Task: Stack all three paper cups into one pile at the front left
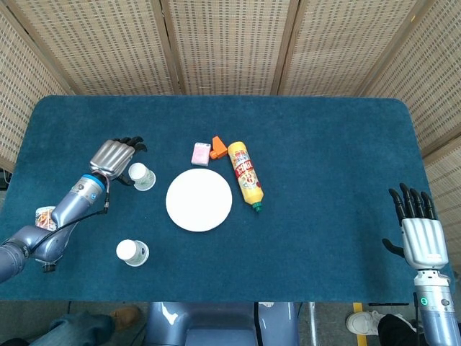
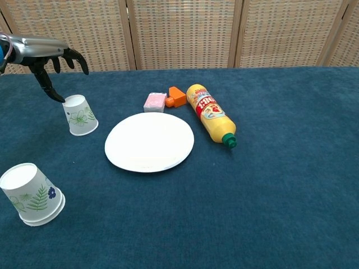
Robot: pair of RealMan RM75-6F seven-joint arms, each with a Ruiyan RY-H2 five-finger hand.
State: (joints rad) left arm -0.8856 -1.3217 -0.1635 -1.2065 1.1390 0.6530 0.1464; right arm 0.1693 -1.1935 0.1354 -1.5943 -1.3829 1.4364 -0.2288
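Left robot hand (image 2: 47, 59), fingers spread and empty, poises over the upside-down lone cup (image 2: 79, 115) at frame left; next, I judge, it must close on that cup and carry it to the lower-left pile (image 2: 31, 193).

No readable text (bottle (image 2: 211, 115) label blurred)

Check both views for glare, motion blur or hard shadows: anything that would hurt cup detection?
Head view: even light, no glare, white plate bright but not blown out, left hand sharp. Chest view: soft shadows only, both cups sharp, the near cup stack close to the frame's left edge, far cup clear.
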